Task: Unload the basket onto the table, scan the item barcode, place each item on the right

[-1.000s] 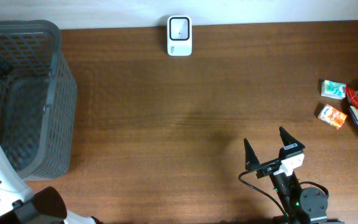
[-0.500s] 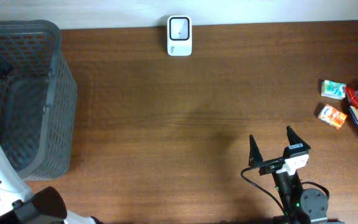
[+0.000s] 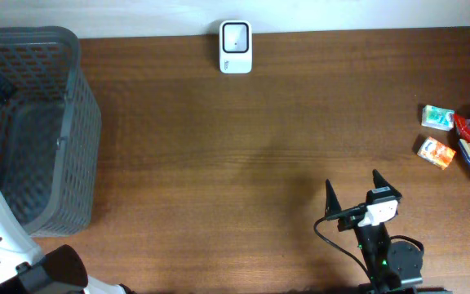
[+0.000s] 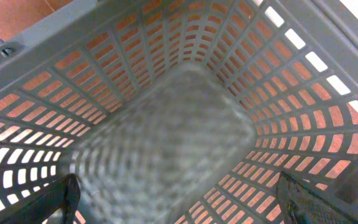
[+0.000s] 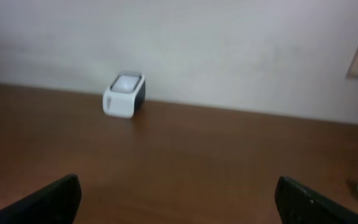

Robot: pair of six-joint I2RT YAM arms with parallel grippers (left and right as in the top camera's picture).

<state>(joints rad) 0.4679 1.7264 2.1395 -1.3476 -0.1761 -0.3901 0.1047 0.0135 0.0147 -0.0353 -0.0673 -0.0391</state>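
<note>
Both spread wide, right claw (image 3: 352, 181) at near edge, left claw (image 4: 179, 196) over basket (image 4: 303, 81), scanner (image 3: 236, 46) far edge

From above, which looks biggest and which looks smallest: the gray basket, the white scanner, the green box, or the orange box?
1. gray basket, by far the biggest
2. white scanner
3. green box and orange box, which look about the same size, so neither goes ahead of the other

Dark brown wooden table (image 3: 219, 171) against a plain white wall (image 5: 229, 43).
</note>
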